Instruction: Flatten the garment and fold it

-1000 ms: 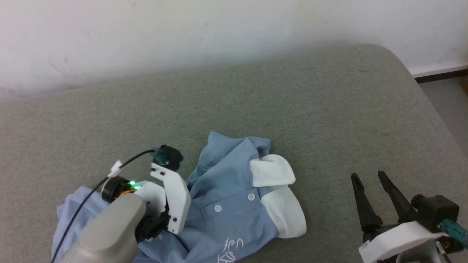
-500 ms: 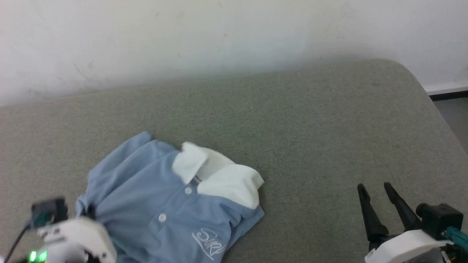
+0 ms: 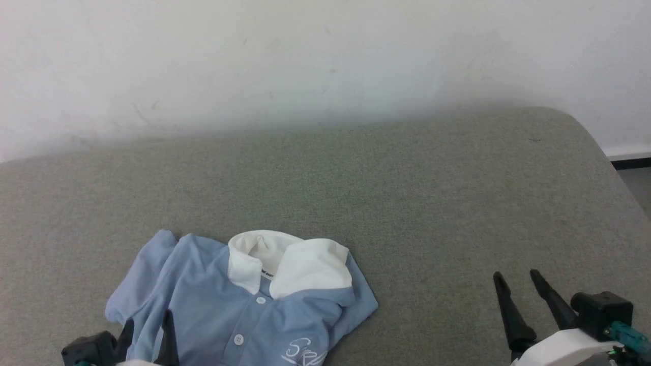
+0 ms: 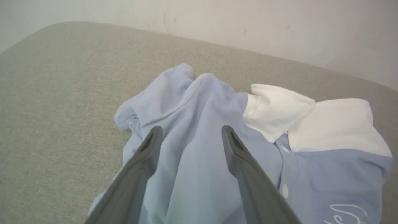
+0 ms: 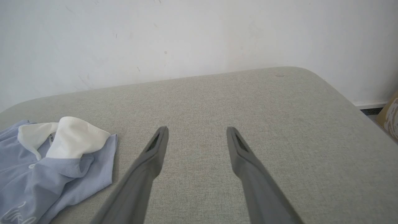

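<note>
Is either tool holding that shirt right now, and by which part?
Nothing is held. The left tool stands open over the shirt; the right tool open over the grey surface.

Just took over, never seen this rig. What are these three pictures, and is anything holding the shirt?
This is a two-armed robot; each arm ends in a gripper with two long dark fingers. One picture looks down from its head: left gripper lower left, right gripper lower right. The other two look along each gripper's fingers from its wrist. A crumpled light-blue shirt with a white collar lies on the grey padded surface. Both grippers are open, holding nothing: the left is over the shirt, the right over bare surface.
</note>
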`<state>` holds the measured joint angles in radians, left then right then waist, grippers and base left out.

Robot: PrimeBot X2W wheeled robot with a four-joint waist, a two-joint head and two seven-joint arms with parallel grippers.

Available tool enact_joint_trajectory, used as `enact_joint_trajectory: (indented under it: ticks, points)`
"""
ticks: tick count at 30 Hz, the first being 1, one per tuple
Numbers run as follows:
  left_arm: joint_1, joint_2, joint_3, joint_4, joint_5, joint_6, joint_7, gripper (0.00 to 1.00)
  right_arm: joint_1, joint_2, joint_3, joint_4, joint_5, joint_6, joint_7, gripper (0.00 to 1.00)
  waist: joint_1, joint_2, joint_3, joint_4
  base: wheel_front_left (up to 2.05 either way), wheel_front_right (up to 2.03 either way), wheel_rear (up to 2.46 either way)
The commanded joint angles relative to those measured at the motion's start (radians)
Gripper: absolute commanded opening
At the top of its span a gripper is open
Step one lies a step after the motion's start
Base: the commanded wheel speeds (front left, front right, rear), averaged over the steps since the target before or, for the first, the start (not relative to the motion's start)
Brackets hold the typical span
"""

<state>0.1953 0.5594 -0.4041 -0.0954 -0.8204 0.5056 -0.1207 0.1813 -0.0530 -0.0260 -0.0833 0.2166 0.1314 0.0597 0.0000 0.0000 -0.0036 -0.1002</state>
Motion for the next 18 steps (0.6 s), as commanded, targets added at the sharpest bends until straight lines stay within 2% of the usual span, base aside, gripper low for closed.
enact_joint_trajectory:
  ticks: [1,4,8,13,18]
  points:
    - [-0.025,-0.002,-0.002,-0.005,0.022,-0.015,-0.028,1.00,0.013,0.003,0.007,-0.003,-0.010,-0.001,0.008,1.00,0.0000,0.0000,-0.017,0.008,0.00,0.00,0.00]
    - [-0.058,-0.016,-0.003,-0.013,0.062,-0.047,-0.095,1.00,0.020,0.002,0.023,0.000,-0.010,-0.001,0.042,1.00,0.0000,0.0000,-0.030,0.018,0.00,0.00,0.00]
    - [-0.090,-0.038,-0.016,-0.002,0.124,-0.097,-0.130,1.00,0.001,-0.019,0.053,0.039,0.004,-0.001,0.123,1.00,0.0000,0.0000,-0.031,0.035,0.00,0.00,0.00]
    - [-0.117,-0.086,-0.018,0.020,0.183,-0.137,-0.140,1.00,-0.075,-0.064,0.121,0.139,0.046,-0.001,0.246,1.00,0.0000,0.0000,-0.016,0.074,0.00,0.00,0.00]
    - [-0.144,-0.148,-0.001,0.034,0.235,-0.172,-0.141,1.00,-0.216,-0.055,0.223,0.275,0.115,-0.001,0.345,1.00,0.0000,0.0000,0.009,0.120,0.00,0.00,0.00]
